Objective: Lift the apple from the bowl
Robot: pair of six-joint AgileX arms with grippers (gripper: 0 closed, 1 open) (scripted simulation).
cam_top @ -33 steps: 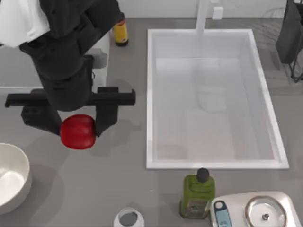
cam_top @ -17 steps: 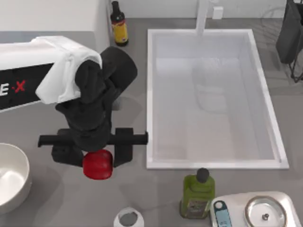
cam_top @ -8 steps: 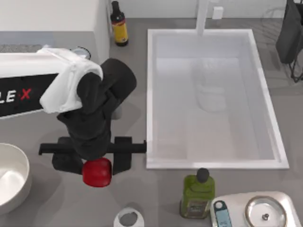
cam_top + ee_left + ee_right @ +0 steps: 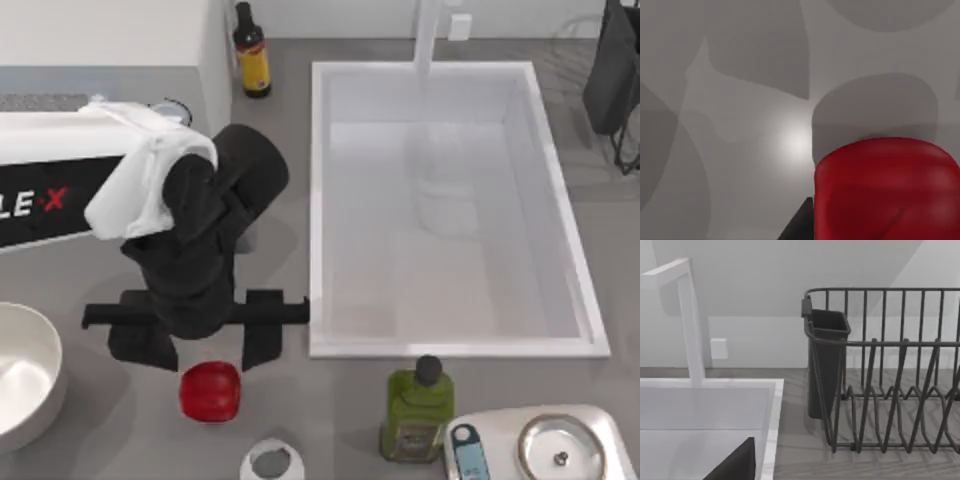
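Note the apple (image 4: 210,390) on the bench (image 4: 330,420), just below your left pincer (image 4: 197,345), whose fingers stand spread; bowl (image 4: 25,375) lies leftward.

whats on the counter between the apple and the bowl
Nothing. In the top view the grey counter between the apple and the bowl is bare, only shadowed by the left arm. The left end effector sits just above the apple.
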